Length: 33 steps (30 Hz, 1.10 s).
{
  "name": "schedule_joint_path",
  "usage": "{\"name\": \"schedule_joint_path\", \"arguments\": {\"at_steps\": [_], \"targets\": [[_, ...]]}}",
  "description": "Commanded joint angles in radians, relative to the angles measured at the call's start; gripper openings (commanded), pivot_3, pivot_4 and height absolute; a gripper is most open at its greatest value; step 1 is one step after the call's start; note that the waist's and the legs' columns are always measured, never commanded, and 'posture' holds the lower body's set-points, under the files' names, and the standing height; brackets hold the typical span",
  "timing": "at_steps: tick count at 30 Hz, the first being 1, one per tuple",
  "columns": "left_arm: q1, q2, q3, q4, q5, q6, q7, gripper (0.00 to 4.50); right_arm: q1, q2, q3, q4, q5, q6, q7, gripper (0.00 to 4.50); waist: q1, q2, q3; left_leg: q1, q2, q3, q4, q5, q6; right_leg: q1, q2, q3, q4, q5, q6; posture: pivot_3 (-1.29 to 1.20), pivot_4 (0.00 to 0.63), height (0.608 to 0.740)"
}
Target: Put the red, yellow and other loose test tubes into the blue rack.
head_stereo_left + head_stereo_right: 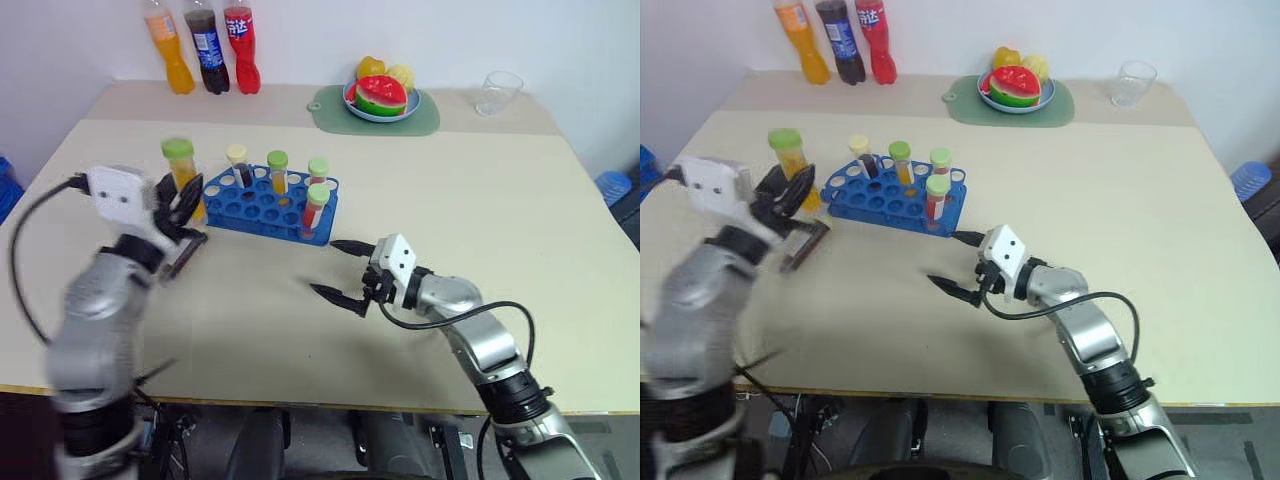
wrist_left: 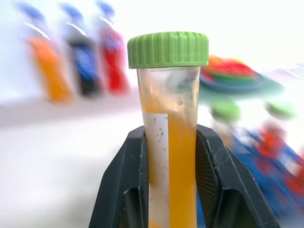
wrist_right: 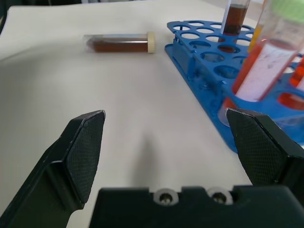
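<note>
Two arms | left fingers (image 2: 168, 156) clamp orange tube (image 2: 168, 142); right fingers (image 1: 340, 272) wide, empty

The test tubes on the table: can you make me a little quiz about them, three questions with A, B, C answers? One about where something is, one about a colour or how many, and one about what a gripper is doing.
1. Where does the loose brown tube lie?
A. flat on the table beside the blue rack
B. on the fruit plate
C. inside the glass cup

2. How many tubes stand in the blue rack?
A. one
B. four
C. eight

3. What is the left gripper doing?
A. hanging open with nothing in it
B. shut on the green-capped orange tube
C. holding a soda bottle

Answers:
1 A, the right wrist view shows it on its side next to the rack.
2 B, one cream-capped and three green-capped tubes stand in its holes.
3 B, the left wrist view shows both fingers pressed against the tube.
</note>
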Motion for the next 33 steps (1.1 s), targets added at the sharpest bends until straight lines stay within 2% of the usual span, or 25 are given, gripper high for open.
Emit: {"name": "schedule_joint_path", "arguments": {"at_steps": [1,6,13,33], "targets": [[-0.057,-0.118,-0.086,0.101,0.14,-0.239,0.149,0.73,0.002,0.013,-0.011,-0.005,-0.006,-0.026,-0.011,4.5,-0.002,0.0,0.0,0.0,0.0,0.0,0.0,0.0,0.0,0.0,0.0,0.0,0.0,0.0,0.0,0.0,0.15,0.734],[-0.132,-0.202,-0.148,0.389,0.244,-0.488,0.226,0.73,-0.015,0.024,-0.015,0.01,-0.017,-0.039,-0.022,4.5,-0.008,0.0,0.0,0.002,0.0,0.0,-0.001,0.0,0.0,0.0,0.001,0.0,0.001,0.0,0.0,0.0,0.15,0.734],[-0.198,-0.242,-0.16,0.62,0.185,-0.617,0.165,0.73,-0.009,0.022,-0.035,-0.009,-0.016,-0.034,-0.042,4.5,-0.005,0.0,0.0,0.001,0.001,0.0,-0.001,0.0,0.0,0.0,0.002,0.0,0.0,0.0,0.0,0.0,0.15,0.734],[-0.18,-0.253,-0.18,0.655,0.22,-0.54,0.153,0.73,-0.013,0.021,-0.047,-0.01,-0.006,-0.033,-0.027,4.5,-0.006,0.0,0.0,0.001,0.001,0.0,-0.001,0.0,0.0,0.0,0.002,0.0,0.001,0.0,0.0,0.0,0.15,0.734]]}}
